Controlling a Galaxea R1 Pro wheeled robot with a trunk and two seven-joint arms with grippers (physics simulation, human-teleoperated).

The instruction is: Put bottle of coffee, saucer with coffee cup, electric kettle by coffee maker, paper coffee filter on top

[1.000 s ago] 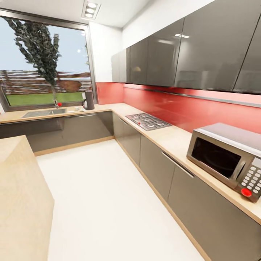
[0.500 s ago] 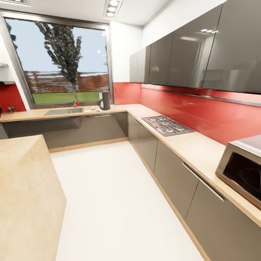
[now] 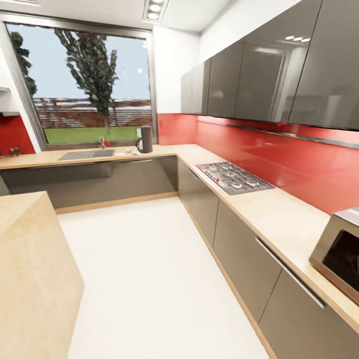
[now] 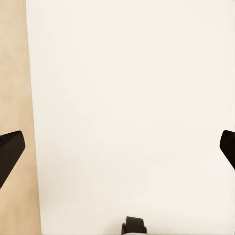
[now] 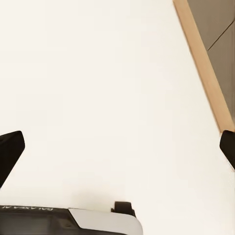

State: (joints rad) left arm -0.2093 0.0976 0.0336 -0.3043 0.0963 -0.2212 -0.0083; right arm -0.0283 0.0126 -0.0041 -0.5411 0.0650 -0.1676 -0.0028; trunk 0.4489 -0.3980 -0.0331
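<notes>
Far across the room, a tall dark grey appliance that looks like the coffee maker (image 3: 145, 139) stands on the kitchen countertop (image 3: 279, 214) by the window. Small pale items (image 3: 128, 149) lie beside it, too small to identify. The end of the dark kitchen shelf (image 3: 7, 114) shows at the left edge, above a red backsplash. In the left wrist view my left gripper (image 4: 117, 152) is open, its black fingertips (image 4: 10, 152) wide apart over the white floor. My right gripper (image 5: 117, 152) is open too, above floor beside the cabinet plinth (image 5: 203, 68).
A gas hob (image 3: 233, 177) is set in the right run of the counter. A microwave (image 3: 339, 257) stands at the right edge, and a sink (image 3: 86, 154) with a tap is under the window. A wooden island (image 3: 30, 264) flanks the white floor aisle (image 3: 144, 279) on the left.
The camera has swung left and moved forward. The microwave slid toward the right edge, and the window, sink and shelf end came further into view. No object itself moved.
</notes>
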